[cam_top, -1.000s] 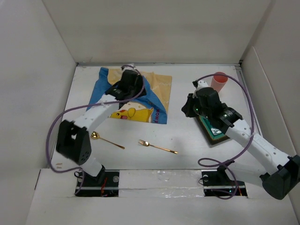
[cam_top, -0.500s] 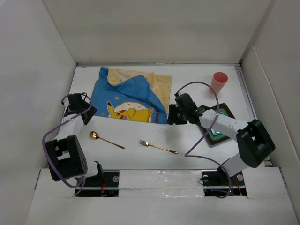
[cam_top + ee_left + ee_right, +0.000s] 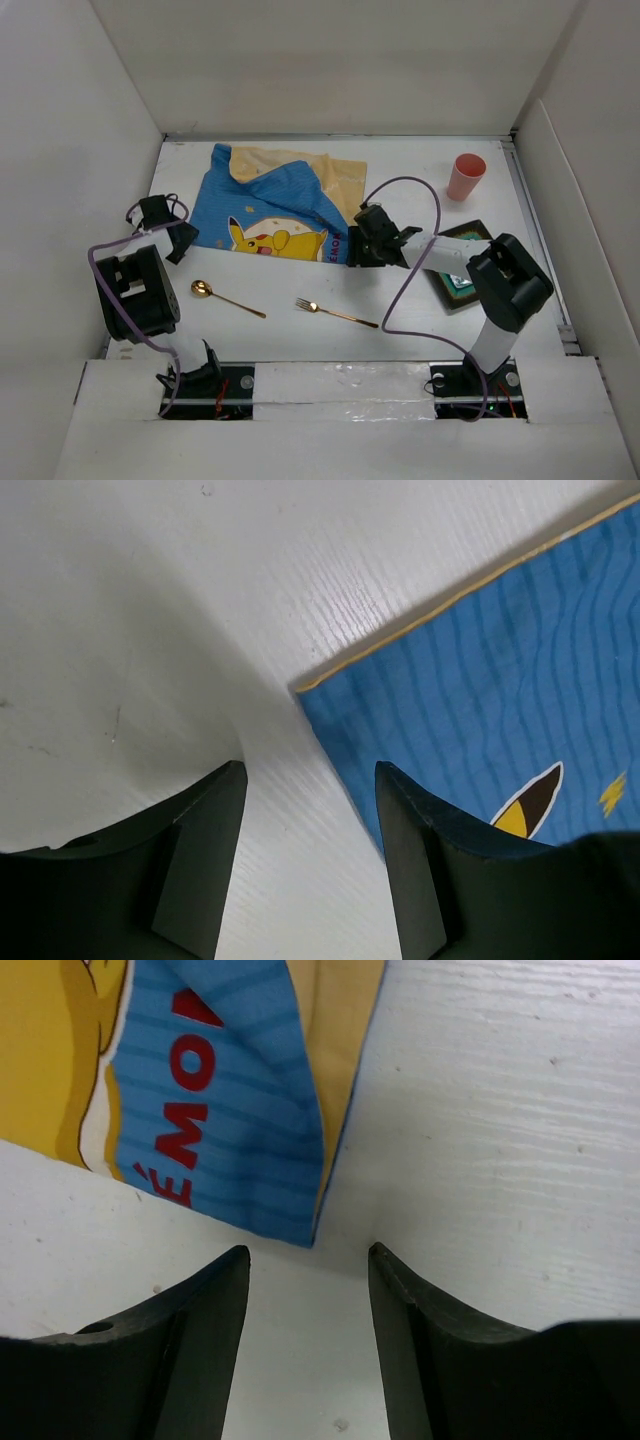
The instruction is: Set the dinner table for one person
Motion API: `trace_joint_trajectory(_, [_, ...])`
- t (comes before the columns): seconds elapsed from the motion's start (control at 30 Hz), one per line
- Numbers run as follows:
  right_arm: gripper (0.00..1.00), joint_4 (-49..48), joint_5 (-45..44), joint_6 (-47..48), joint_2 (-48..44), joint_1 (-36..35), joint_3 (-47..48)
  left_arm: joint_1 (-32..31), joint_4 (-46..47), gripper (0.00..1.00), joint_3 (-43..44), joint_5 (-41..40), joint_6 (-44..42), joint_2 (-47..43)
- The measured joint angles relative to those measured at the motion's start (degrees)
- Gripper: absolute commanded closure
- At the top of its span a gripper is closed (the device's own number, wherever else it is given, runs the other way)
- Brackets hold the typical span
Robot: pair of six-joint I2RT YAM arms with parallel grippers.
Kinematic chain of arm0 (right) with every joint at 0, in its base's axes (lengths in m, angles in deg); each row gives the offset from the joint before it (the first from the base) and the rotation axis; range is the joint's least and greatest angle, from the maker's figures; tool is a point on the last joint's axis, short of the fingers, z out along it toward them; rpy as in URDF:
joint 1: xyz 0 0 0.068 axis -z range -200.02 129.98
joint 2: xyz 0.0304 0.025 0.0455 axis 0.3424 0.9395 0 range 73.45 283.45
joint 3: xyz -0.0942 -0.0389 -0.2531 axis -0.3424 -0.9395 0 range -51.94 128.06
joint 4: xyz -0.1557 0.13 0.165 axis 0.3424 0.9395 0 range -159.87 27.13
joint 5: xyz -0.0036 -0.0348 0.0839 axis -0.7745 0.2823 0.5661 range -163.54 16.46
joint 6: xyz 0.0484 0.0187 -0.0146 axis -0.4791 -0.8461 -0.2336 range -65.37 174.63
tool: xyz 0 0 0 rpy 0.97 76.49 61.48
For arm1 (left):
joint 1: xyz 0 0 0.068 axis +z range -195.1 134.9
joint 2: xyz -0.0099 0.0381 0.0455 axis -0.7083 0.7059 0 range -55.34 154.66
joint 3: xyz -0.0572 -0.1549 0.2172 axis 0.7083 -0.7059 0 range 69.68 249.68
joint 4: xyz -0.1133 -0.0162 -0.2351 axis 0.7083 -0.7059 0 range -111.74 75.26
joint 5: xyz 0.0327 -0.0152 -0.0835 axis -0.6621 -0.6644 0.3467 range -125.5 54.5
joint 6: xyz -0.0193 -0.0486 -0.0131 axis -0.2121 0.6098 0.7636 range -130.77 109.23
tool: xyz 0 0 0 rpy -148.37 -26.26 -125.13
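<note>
The dinner table (image 3: 410,320) is the white surface. A blue cartoon-print mat (image 3: 270,205) lies at the back left, its far edge folded over so the yellow underside shows. My left gripper (image 3: 183,243) (image 3: 310,770) is open, low at the mat's near-left corner (image 3: 302,688), with its right finger (image 3: 420,830) over the mat's edge. My right gripper (image 3: 352,252) (image 3: 308,1252) is open, and the mat's near-right corner (image 3: 312,1240) sits just ahead of the gap between its fingertips. Neither gripper holds anything.
A gold spoon (image 3: 225,298) and a gold fork (image 3: 335,312) lie near the front. A pink cup (image 3: 466,176) stands at the back right. A dark square plate with a green pattern (image 3: 462,282) lies beside the right arm. White walls enclose the table.
The left arm swung from over the mat's middle to its near-left corner. The right arm moved down to the mat's near-right corner, and its jaws opened.
</note>
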Motion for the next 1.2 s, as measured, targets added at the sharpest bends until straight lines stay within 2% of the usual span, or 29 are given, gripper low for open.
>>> trace_joint_trajectory(0.13, [0.52,-1.2,-0.9,-0.3,1.6,-0.7,1.1,0.0,1.4,0.51,1.3,-0.1,-0.1,1.7])
trace_joint_trajectory(0.3, [0.54,-2.2,-2.4,-1.0,2.4,-1.3,1.7,0.0,3.0,0.57,2.5,-0.3,-0.1,3.4])
trace_joint_trajectory(0.37, [0.56,-2.3,-2.9,-1.4,2.6,-1.4,1.9,0.0,3.3,0.70,2.8,-0.2,-0.1,3.9])
trace_joint_trajectory(0.4, [0.57,-2.4,-3.1,-1.5,2.7,-1.4,2.0,0.0,3.4,0.73,2.9,-0.3,-0.1,4.2])
trace_joint_trajectory(0.47, [0.64,-2.4,-3.4,-1.7,2.9,-1.5,2.2,0.0,3.5,0.85,3.2,-0.3,-0.2,4.7])
trace_joint_trajectory(0.6, [0.68,-2.5,-4.3,-2.3,3.5,-1.6,2.7,0.0,3.5,0.92,3.9,-0.3,-0.3,5.7])
trace_joint_trajectory(0.67, [0.74,-2.5,-4.7,-2.5,3.7,-1.6,2.9,0.0,3.4,1.00,4.3,-0.2,-0.5,6.0])
trace_joint_trajectory(0.93, [0.99,-2.4,-5.6,-2.5,4.4,-1.6,3.5,0.0,3.5,1.00,4.8,0.2,-0.8,6.5])
trace_joint_trajectory(1.1, [1.00,-2.0,-5.7,-2.2,4.3,-1.5,3.6,0.0,2.2,1.00,4.8,1.5,-1.7,4.8])
trace_joint_trajectory(1.2, [1.00,-0.5,-5.7,-1.2,2.2,-1.1,3.6,-0.9,-0.1,1.00,5.1,1.8,-2.4,-0.3])
